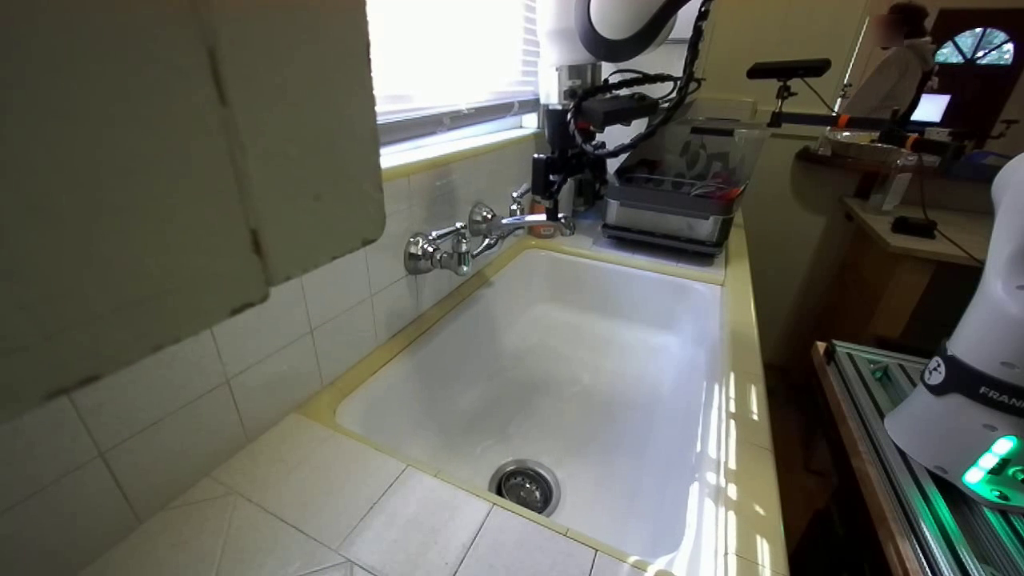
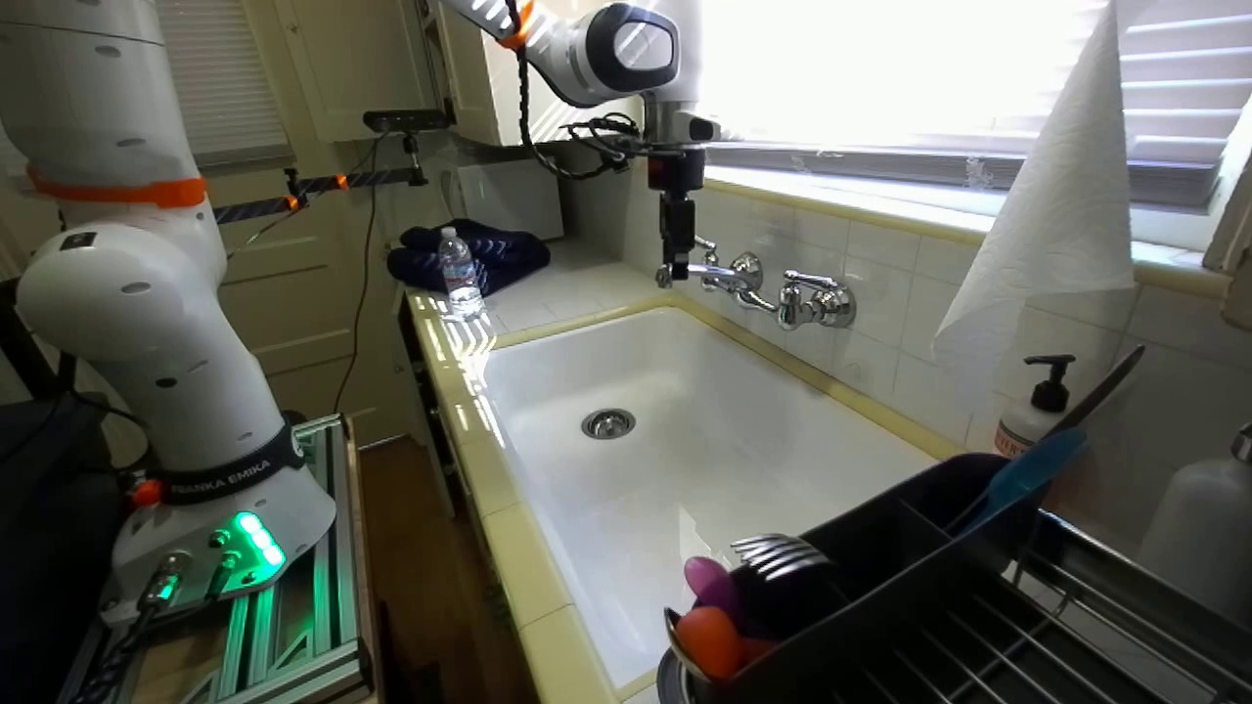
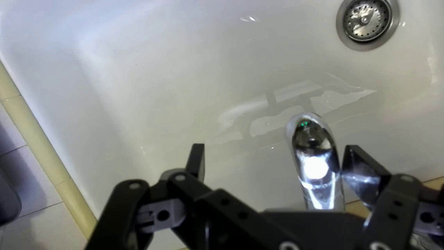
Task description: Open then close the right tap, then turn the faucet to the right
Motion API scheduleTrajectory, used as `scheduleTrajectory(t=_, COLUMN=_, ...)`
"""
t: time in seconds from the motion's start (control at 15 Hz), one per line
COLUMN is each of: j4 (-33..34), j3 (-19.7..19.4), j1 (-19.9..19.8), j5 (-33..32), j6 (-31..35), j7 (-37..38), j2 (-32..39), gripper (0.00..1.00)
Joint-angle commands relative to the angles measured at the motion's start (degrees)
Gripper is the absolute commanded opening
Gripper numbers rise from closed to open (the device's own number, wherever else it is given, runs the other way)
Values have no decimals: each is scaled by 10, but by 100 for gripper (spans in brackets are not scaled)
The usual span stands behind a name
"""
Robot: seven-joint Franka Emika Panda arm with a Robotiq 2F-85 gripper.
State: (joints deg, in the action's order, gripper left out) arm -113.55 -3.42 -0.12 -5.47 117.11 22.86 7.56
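The faucet is a short chrome spout standing out from the wall fixture in both exterior views (image 1: 524, 220) (image 2: 721, 275). In the wrist view the spout (image 3: 317, 170) lies between my fingers, right against or very near the right-hand finger and well apart from the left-hand one. My gripper (image 3: 274, 159) is open, pointing down over the spout; it also shows in both exterior views (image 1: 550, 196) (image 2: 677, 256). The right tap is the chrome handle at the dish-rack end of the fixture (image 1: 518, 198) (image 2: 804, 286). The twin handle (image 1: 446, 236) sits at the other end.
The white sink (image 1: 592, 344) lies below, with its drain (image 2: 608, 423) at the end away from the rack. A dish rack (image 2: 1027, 626) with cutlery stands at the sink's end. A soap bottle (image 2: 1027, 420) and a hanging paper towel (image 2: 1047, 215) are near the wall.
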Motion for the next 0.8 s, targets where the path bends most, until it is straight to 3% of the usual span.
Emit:
scheduleTrajectory(t=0.0, j4=-35, j3=-7, j1=-17, j5=14, j6=12, j7=-42, j2=-33, gripper=100)
scheduleTrajectory(t=0.73, j4=-54, j3=-10, j1=-35, j5=46, j6=11, j7=-143, j2=-87, gripper=100)
